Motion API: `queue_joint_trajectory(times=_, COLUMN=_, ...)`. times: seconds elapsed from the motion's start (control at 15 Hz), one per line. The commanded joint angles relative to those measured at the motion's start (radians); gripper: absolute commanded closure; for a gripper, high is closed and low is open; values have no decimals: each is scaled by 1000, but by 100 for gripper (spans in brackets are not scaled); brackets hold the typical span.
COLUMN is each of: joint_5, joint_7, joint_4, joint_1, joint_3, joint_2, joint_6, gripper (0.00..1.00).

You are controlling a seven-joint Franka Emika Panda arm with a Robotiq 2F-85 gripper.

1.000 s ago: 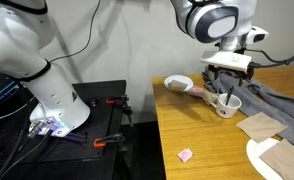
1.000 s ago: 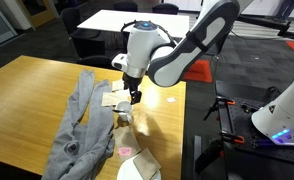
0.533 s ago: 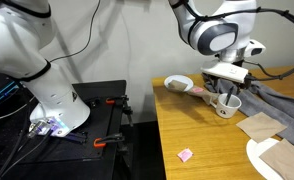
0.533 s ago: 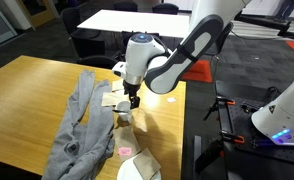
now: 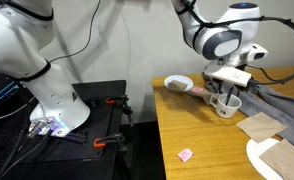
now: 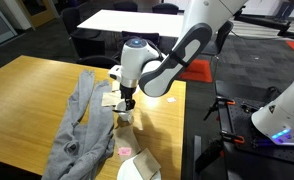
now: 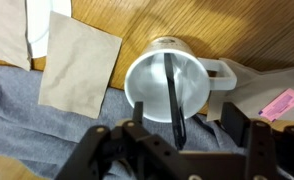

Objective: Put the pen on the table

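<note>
The pen (image 7: 173, 90) is a thin black stick that stands leaning in a small white cup (image 7: 147, 85) on the wooden table (image 7: 187, 20). In the wrist view my gripper (image 7: 185, 128) is open just above the cup, and the pen's upper end rises into the gap between the two fingers without being clamped. In both exterior views the gripper (image 5: 225, 92) (image 6: 127, 103) hangs straight over the cup (image 5: 225, 106) near the table (image 5: 197, 140) edge. The pen can be made out in the first of them.
A grey cloth (image 7: 47, 140) (image 6: 77, 130) lies beside the cup. Brown napkins (image 7: 77, 65) (image 5: 259, 125), a pink scrap (image 5: 185, 155) (image 7: 284, 103), a white plate (image 5: 262, 160) and a bowl (image 5: 178, 83) are on the table. The black platform with red clamps (image 5: 97, 110) stands beside it.
The gripper has come down a little closer over the cup and the wrist has turned slightly. The cup and the pen have not moved.
</note>
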Motion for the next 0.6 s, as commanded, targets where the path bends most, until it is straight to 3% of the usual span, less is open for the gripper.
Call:
queue_joint_trajectory(times=0.0, joint_5=-22, joint_7=-10, joint_4=73, joint_1=-35, joint_3=39, joint_2=37, joint_6=-47, gripper=32)
queue_joint_trajectory(times=0.07, joint_5=-21, joint_7=-12, joint_4=87, joint_1=-38, joint_3=43, joint_2=45, joint_6=-60, gripper=31)
queue_joint_trajectory(times=0.13, joint_5=-22, joint_7=-12, joint_4=98, joint_1=-38, joint_3=44, joint_2=53, joint_6=-66, gripper=39)
queue_joint_trajectory(times=0.33, joint_5=-21, joint_7=-13, joint_4=129, joint_1=-40, joint_3=44, joint_2=74, joint_6=-106, gripper=45)
queue_joint_trajectory(times=0.53, joint_5=-21, joint_7=-12, joint_4=153, joint_1=-40, joint_3=39, joint_2=95, joint_6=-135, gripper=46)
